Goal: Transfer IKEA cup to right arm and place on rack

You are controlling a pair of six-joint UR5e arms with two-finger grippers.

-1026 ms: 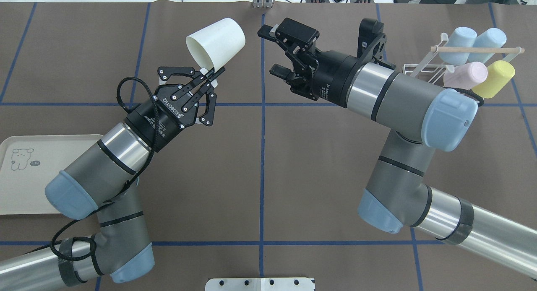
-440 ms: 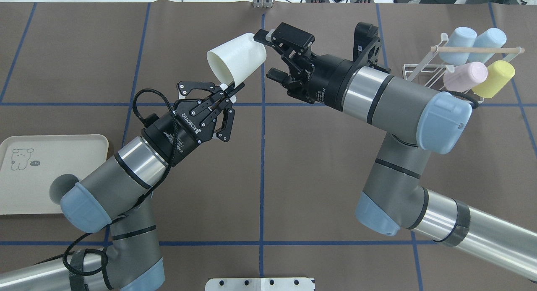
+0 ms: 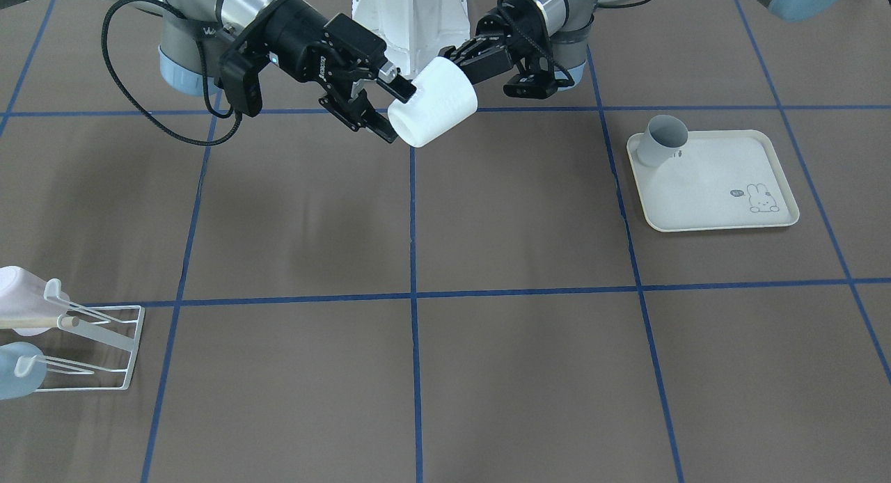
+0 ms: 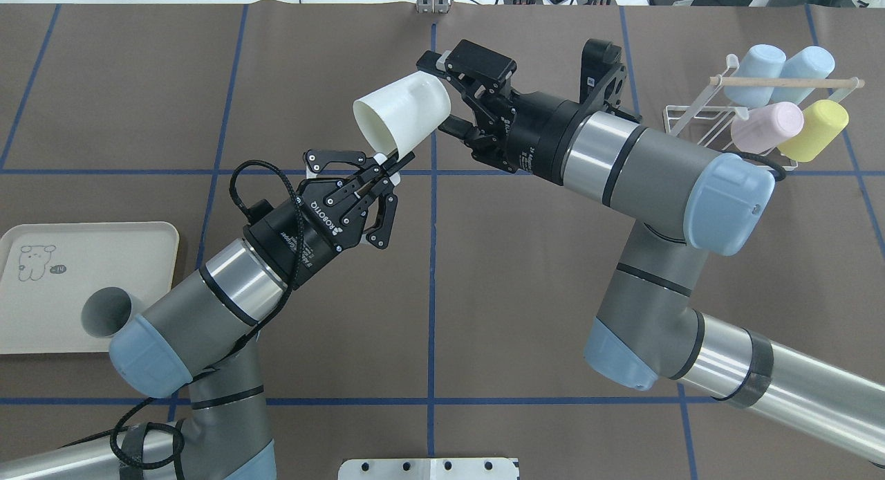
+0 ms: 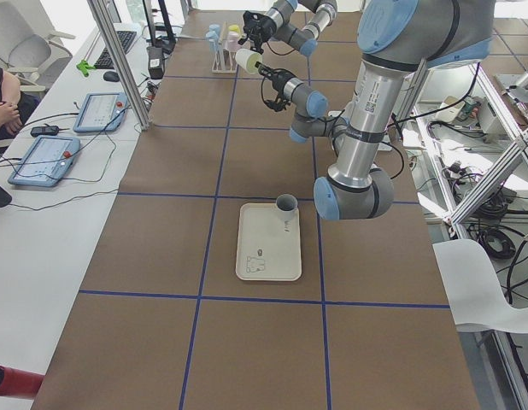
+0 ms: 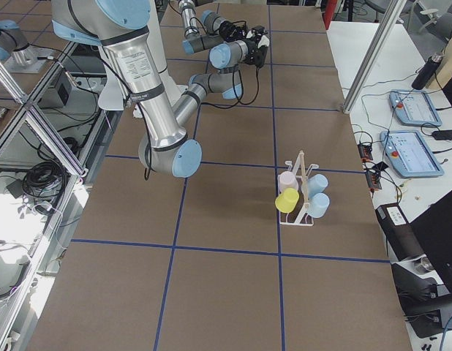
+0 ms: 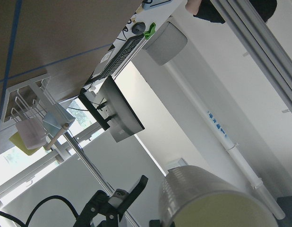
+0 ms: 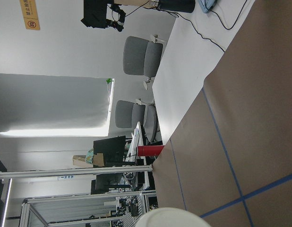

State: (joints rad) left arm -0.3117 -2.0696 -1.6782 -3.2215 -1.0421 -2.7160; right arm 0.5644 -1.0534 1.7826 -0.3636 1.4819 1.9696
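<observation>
Mid-handover. Pinching the white IKEA cup (image 4: pixel 401 113) by the wall at its rim with the left gripper (image 4: pixel 387 158), pressed together on it, one pad inside the mouth and one outside. Holding it in the air over the middle of the table, tilted on its side, mouth toward the left arm, closed base toward the right gripper (image 4: pixel 444 94). Spread wide on that side, jaws bracketing the base end; cannot tell whether touching. Looks light, thin-walled stiff plastic, smooth and tapered, so probably slippery and likely to slide out toward the narrow end if squeezed on the taper. Best taken across the body near the base with a moderate squeeze, well clear of the rim pinch. Does not look fragile; would probably bounce and roll if dropped. Well off to the right: white wire rack (image 4: pixel 681 117) with wooden dowel (image 4: pixel 788 82), carrying blue cups (image 4: pixel 760 61), a pink cup (image 4: pixel 767 124) and a yellow cup (image 4: pixel 819 127). Far left: cream tray (image 4: pixel 41 314) with a grey cup (image 4: pixel 107 312) at its corner.
</observation>
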